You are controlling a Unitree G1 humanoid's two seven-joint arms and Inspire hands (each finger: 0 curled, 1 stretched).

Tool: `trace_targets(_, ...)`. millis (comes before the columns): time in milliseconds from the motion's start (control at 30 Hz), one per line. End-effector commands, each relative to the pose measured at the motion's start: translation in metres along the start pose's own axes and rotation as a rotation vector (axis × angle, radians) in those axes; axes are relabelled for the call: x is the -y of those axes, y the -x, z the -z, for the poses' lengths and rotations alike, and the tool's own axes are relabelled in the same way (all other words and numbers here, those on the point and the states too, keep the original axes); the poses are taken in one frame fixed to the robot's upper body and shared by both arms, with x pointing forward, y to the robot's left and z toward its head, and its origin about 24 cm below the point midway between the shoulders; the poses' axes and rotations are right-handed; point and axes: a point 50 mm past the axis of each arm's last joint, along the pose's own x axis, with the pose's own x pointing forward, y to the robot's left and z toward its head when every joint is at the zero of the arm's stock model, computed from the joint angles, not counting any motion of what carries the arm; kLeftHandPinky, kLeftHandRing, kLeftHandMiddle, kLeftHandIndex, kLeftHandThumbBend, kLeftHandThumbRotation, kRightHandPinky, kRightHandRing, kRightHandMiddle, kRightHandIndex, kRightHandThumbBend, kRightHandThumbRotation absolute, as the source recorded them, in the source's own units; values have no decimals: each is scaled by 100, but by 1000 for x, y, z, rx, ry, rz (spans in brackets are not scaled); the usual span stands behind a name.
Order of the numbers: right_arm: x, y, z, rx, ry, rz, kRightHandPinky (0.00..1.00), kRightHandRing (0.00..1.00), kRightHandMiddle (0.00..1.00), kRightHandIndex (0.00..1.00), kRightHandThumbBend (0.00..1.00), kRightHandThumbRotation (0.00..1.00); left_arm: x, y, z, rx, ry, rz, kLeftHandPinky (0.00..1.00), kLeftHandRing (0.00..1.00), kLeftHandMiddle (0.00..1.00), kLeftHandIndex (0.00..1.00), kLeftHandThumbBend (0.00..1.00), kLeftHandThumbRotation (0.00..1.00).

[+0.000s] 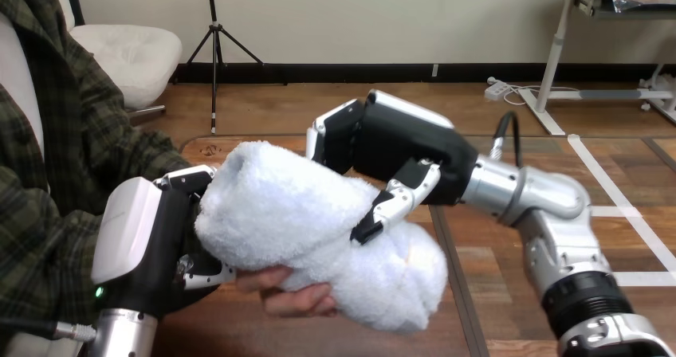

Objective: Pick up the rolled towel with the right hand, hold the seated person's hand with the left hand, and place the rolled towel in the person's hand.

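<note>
Rolled towel point(303, 221), white and fluffy, hangs above the wooden table point(494, 293) in the middle of the scene, lying slantwise from upper left to lower right. The right arm point(550, 213) comes in from the lower right corner, bends at its silver joint and reaches leftward, so that the right hand point(398, 146) sits over the upper back of the roll with its white-shelled back turned up. The left hand point(163, 237) rises from the bottom edge at the left, its white shell facing outward, right against the towel's left end. The person's hand point(299, 297) lies under the roll, touching its underside; just its curled fingertips peek out below the cloth, the rest being covered by the towel and the left hand. The right hand's fingers disappear behind the roll. The right hand is grasping the rolled towel: its thumb point(391, 205) presses into the front of the cloth while the fingers wrap the far side. The left hand sits just beside the person's hand, touching or nearly so, but whether it grips that hand I cannot tell.
</note>
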Motion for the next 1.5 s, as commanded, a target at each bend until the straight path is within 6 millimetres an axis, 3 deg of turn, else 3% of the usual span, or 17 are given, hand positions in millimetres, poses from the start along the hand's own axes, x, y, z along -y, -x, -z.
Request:
trace_targets(0,2,-22,-6,14,17,-34,21,27,36,40,86,0,-2,-12,-24,101,49,-40,32,37,42,44,95,0)
trace_targets(567,0,-21,15,-78,-38,8,16,22,33,40,86,0,-4,-9,-25,98,62,-40,31,36,42,44,94,0)
trace_targets(1467,-5,-18,32,-157,-50,53,15,21,32,39,84,0,-4,-8,-24,110,82,-35,31,36,42,44,95,0)
